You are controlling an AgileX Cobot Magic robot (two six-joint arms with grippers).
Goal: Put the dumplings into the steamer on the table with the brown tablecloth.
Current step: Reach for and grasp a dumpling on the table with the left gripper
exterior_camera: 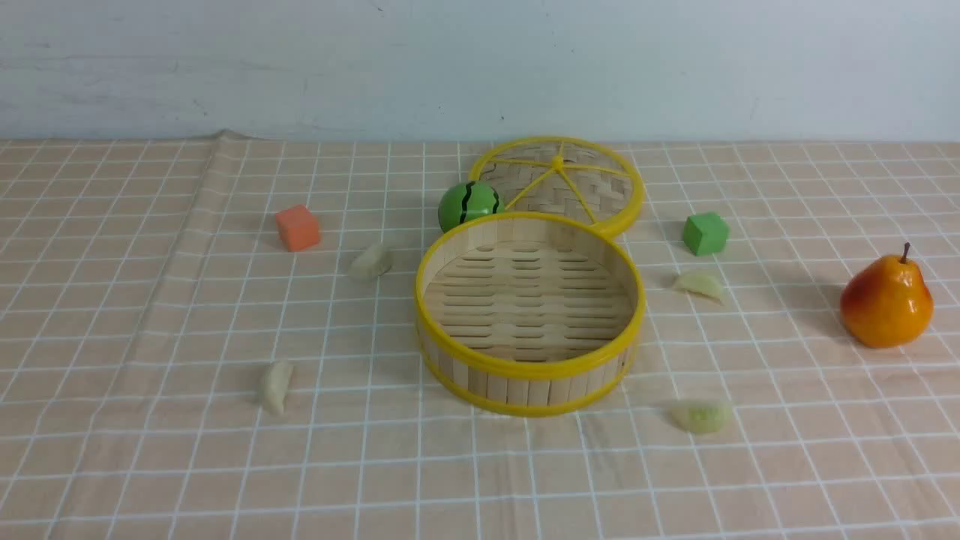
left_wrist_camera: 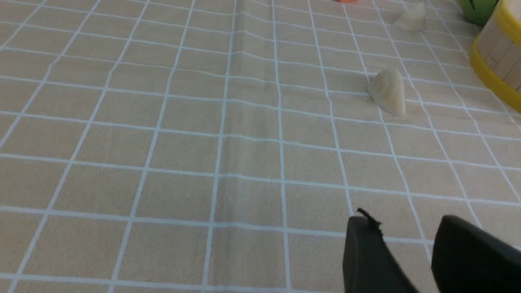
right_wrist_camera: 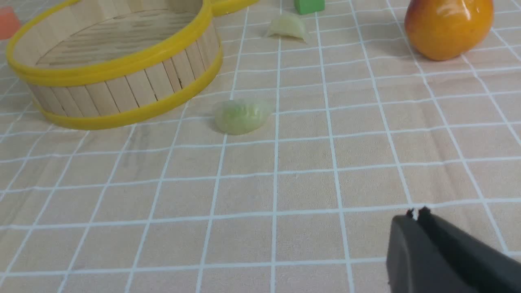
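Note:
The steamer (exterior_camera: pixel 529 311) stands empty at the middle of the table, on the brown tablecloth (exterior_camera: pixel 150 457). Several dumplings lie around it: a cream one (exterior_camera: pixel 276 386) front left, a pale one (exterior_camera: pixel 370 262) back left, one (exterior_camera: pixel 699 285) at the right, a green one (exterior_camera: pixel 701 416) front right. Neither arm shows in the front view. My left gripper (left_wrist_camera: pixel 405 221) hangs open above bare cloth, well short of the cream dumpling (left_wrist_camera: pixel 388 95). My right gripper (right_wrist_camera: pixel 417 213) is shut and empty, some way from the green dumpling (right_wrist_camera: pixel 240 116) and the steamer (right_wrist_camera: pixel 114 61).
The woven lid (exterior_camera: pixel 559 180) lies behind the steamer beside a green striped ball (exterior_camera: pixel 469 204). An orange cube (exterior_camera: pixel 298 227) sits back left, a green cube (exterior_camera: pixel 705 232) back right, a pear (exterior_camera: pixel 886 300) far right. The cloth has a raised crease (exterior_camera: pixel 202 225) at the left.

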